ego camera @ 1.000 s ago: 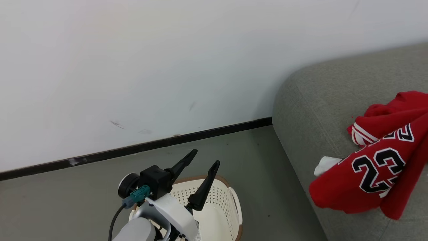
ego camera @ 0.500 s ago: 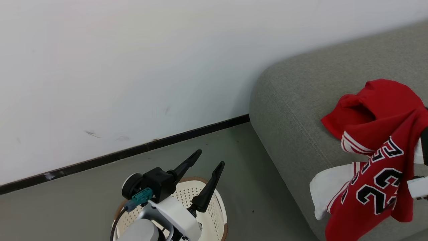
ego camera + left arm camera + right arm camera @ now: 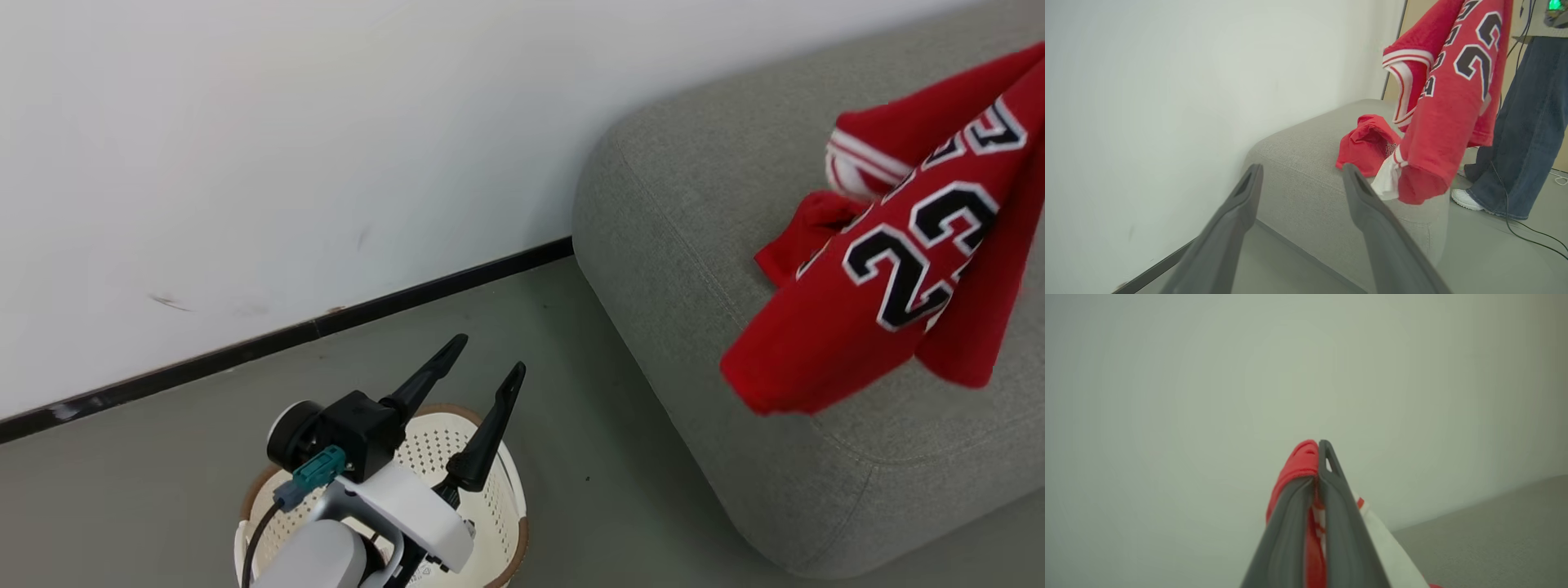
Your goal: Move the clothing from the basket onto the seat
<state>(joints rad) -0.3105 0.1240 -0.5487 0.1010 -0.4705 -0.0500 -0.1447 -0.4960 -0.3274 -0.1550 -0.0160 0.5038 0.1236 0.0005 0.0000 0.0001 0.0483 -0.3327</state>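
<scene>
Our right gripper (image 3: 1318, 457) is clamped on a bunched fold of the jersey (image 3: 890, 302), which is light and limp and dangles above the seat (image 3: 694, 245), while our left gripper (image 3: 490, 353) hangs spread over the basket (image 3: 506, 482).

Illumination: bright, even and diffuse in all views. Shadows: faint, soft shade where the large grey fabric seat (image 3: 694, 245) meets the grey floor (image 3: 612, 392). Head view: sharp, with the bright red garment (image 3: 833, 343) crisp. Left wrist view: dark fingers (image 3: 1224, 232) of the left gripper (image 3: 1302, 167) blurred near the lens. Right wrist view: hazy, with a greenish cast on the plain white wall (image 3: 1208, 375); right gripper (image 3: 1318, 443) soft.
</scene>
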